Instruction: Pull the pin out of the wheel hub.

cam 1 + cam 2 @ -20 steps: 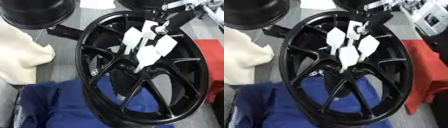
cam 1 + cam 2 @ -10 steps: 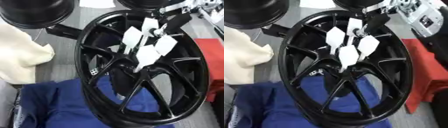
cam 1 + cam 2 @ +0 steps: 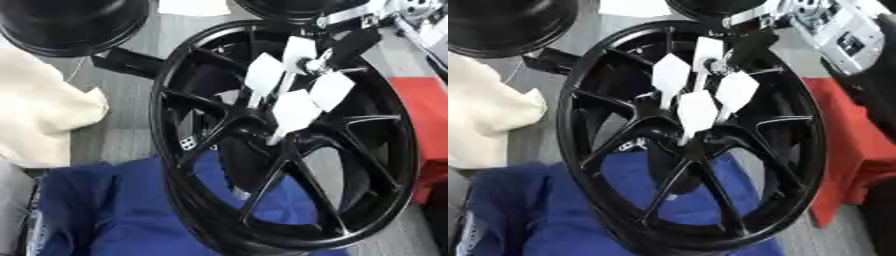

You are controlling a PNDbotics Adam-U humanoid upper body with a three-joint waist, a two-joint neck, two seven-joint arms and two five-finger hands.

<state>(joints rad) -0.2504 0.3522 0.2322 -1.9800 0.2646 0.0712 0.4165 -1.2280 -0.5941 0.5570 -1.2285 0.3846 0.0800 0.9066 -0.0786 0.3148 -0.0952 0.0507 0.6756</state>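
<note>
No legible writing shows on wheel hub [image 3: 280, 140].

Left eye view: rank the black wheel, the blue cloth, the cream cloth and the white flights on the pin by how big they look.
1. black wheel
2. blue cloth, partly hidden under the wheel
3. cream cloth, cut by the frame edge
4. white flights

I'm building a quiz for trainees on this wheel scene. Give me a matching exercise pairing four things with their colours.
Things:
1. wheel
2. cloth under the wheel
3. cloth at the left edge
4. block at the right edge

Colours:
a. red
b. cream
c. black
d. blue

Pairs: 1-c, 2-d, 3-b, 4-a
</note>
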